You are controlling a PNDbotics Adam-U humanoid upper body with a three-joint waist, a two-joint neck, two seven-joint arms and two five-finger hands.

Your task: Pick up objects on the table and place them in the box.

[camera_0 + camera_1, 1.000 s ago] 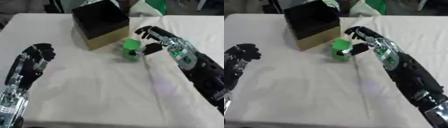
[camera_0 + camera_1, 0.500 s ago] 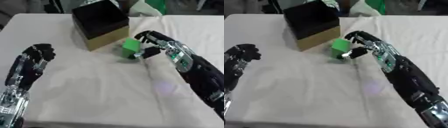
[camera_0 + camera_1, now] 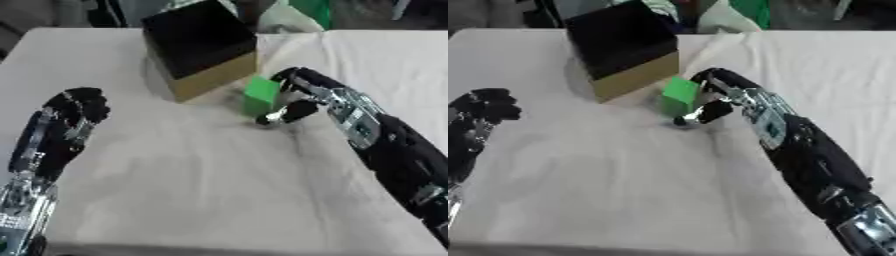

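On the white-clothed table point(image 3: 175, 190), the black-lined box point(image 3: 199, 47) is sitting just behind the green block point(image 3: 260, 96), which the right hand point(image 3: 308, 95) is pinching to lift, while the left hand point(image 3: 74, 107) is idling curled, empty.

The box point(image 3: 199, 47) stands on the desk point(image 3: 201, 190) toward its far edge. The block point(image 3: 260, 96) sits just in front of the box, to its right. The right hand point(image 3: 302, 97) is at the block's right side, the left hand point(image 3: 74, 107) well off to the box's front left.
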